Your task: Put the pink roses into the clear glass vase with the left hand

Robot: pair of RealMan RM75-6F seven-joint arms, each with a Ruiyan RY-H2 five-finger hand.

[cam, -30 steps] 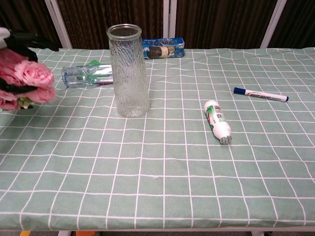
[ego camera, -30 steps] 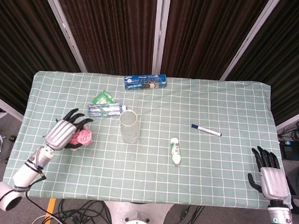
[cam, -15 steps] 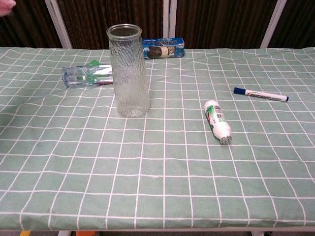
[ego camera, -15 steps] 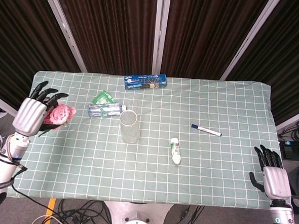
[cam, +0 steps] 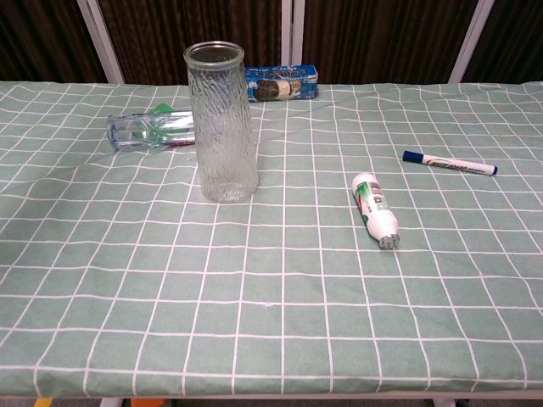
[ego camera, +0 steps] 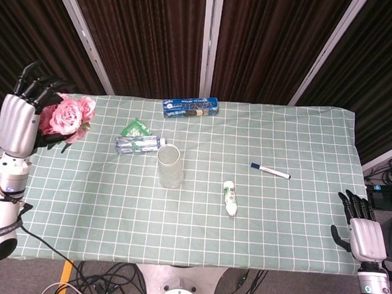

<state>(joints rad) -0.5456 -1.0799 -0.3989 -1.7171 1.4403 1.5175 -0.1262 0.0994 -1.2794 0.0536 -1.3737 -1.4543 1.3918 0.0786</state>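
Note:
My left hand is raised at the far left of the head view and holds the pink roses, high above the table's left edge. The clear glass vase stands upright near the middle of the table, well to the right of the roses; the chest view shows the vase empty. My right hand hangs off the table's front right corner with fingers apart and nothing in it. Neither hand nor the roses appear in the chest view.
Behind the vase lie a clear plastic pack, a green sachet and a blue biscuit packet. A white tube and a blue-capped marker lie to the right of the vase on the green checked cloth.
My left hand has lifted the roses off the table and carried them up and to the left, out of the chest view. The right hand has stayed almost still.

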